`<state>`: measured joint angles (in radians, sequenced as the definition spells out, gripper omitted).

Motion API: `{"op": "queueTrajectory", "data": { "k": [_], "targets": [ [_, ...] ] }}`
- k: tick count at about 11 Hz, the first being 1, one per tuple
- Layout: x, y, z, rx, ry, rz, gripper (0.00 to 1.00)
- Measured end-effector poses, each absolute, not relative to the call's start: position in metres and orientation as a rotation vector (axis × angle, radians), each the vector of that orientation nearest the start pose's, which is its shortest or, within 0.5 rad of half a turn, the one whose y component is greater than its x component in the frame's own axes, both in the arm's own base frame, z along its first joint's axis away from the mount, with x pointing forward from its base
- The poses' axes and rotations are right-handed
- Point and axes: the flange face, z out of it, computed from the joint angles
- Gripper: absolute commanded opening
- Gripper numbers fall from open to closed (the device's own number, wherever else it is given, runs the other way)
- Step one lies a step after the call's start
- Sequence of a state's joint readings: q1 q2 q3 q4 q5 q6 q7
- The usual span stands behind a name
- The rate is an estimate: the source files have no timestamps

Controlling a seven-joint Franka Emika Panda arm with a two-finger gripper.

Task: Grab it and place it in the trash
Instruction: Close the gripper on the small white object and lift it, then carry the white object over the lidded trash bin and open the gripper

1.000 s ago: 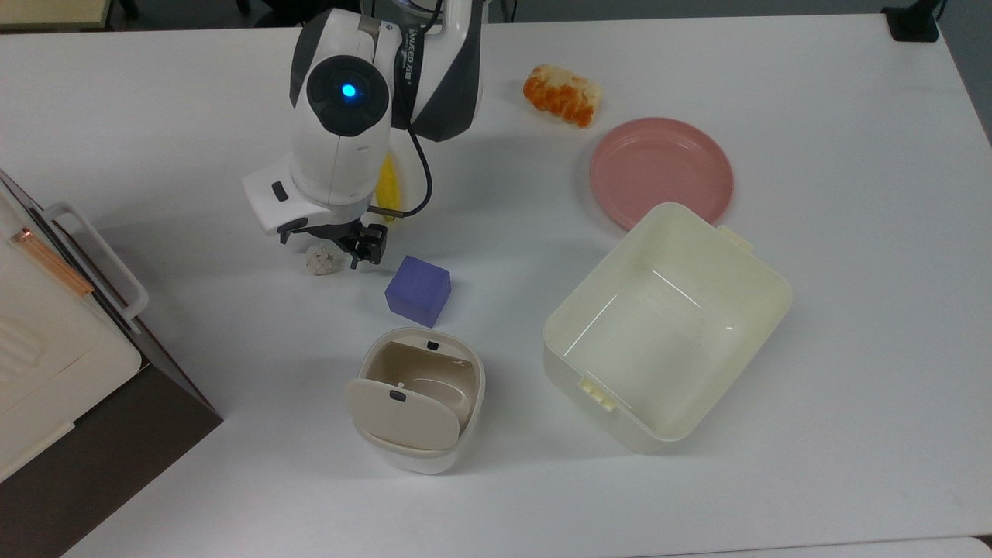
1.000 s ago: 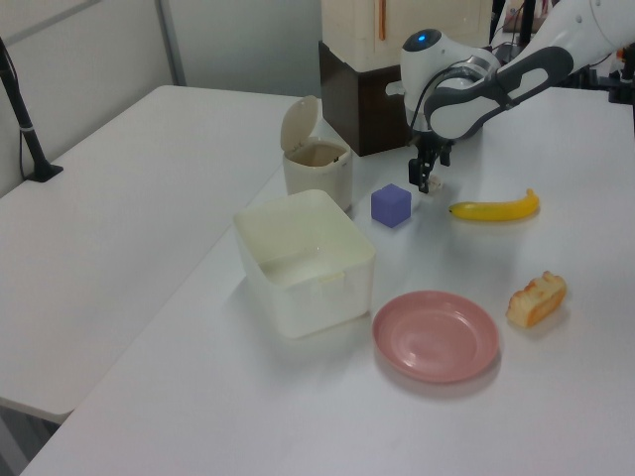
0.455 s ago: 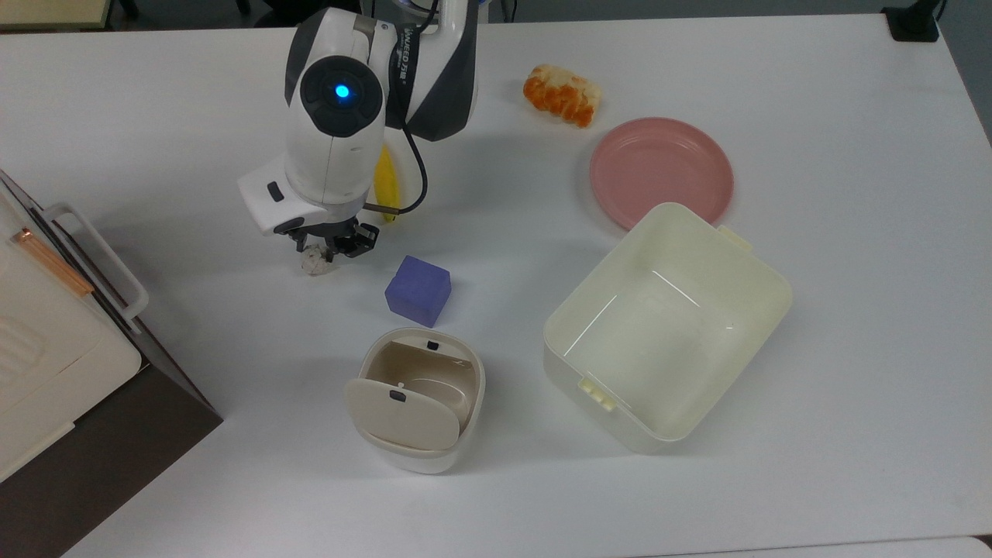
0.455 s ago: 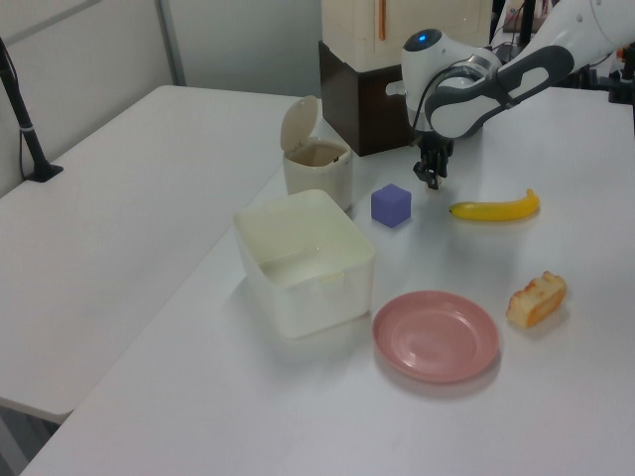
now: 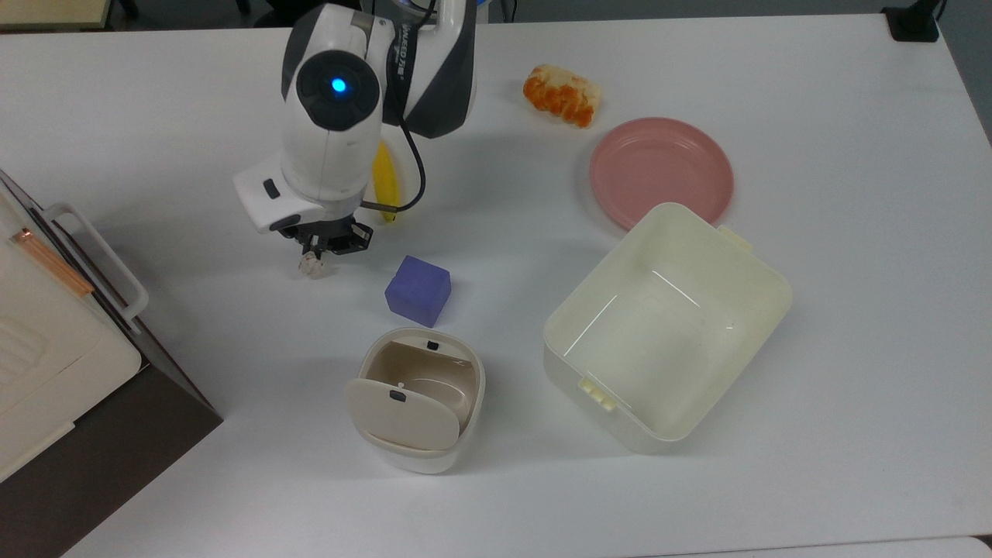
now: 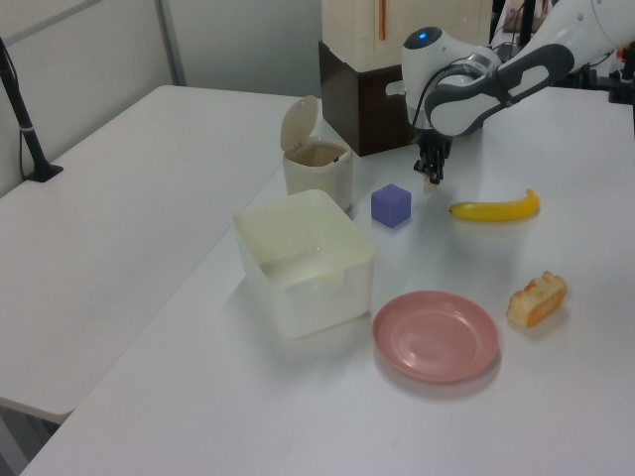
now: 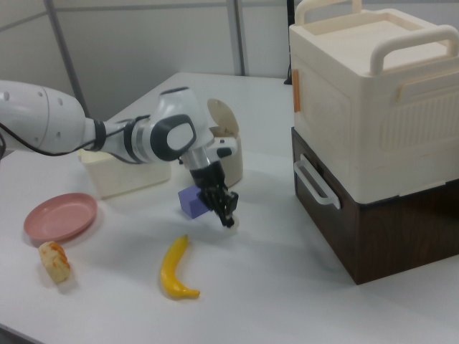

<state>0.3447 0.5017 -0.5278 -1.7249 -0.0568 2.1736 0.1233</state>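
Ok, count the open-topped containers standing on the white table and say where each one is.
2. The small white bin with its flap lid up sits below the purple cube in the top view; the larger cream tub is on the top view's right, beside the pink plate.

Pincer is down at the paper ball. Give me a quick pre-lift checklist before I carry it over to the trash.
1. Pincer closed on the paper ball: ok, the fingers pinch its top in the top view.
2. Ball clear of the table: cannot tell.
3. Trash bin lid open: ok, the flap is swung back and the beige inside shows.
4. Carry path: not ok, the purple cube sits close beside the line to the bin, so lift first.
5. Banana apart from the pincer: ok.
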Motion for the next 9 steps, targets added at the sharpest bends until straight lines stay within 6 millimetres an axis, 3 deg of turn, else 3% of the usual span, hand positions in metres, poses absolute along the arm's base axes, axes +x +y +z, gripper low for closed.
{"op": "queueTrajectory", "data": {
  "k": [1, 2, 4, 5, 6, 7, 8, 9],
  "targets": [
    [0.66, -0.092, 0.355, -3.379, 0.396, -0.076, 0.0],
    [0.66, -0.101, 0.397, -3.308, 0.439, -0.189, 0.0],
    [0.644, -0.119, 0.502, -3.107, 0.531, -0.421, 0.0],
    [0.637, -0.114, 0.549, -2.992, 0.584, -0.52, 0.0],
    [0.635, -0.102, 0.583, -2.907, 0.654, -0.593, 0.0],
    [0.639, -0.086, 0.601, -2.843, 0.73, -0.658, 0.0],
    [0.651, -0.06, 0.604, -2.759, 0.836, -0.735, 0.0],
    [0.663, -0.038, 0.592, -2.725, 0.925, -0.77, 0.0]
  ]
}}
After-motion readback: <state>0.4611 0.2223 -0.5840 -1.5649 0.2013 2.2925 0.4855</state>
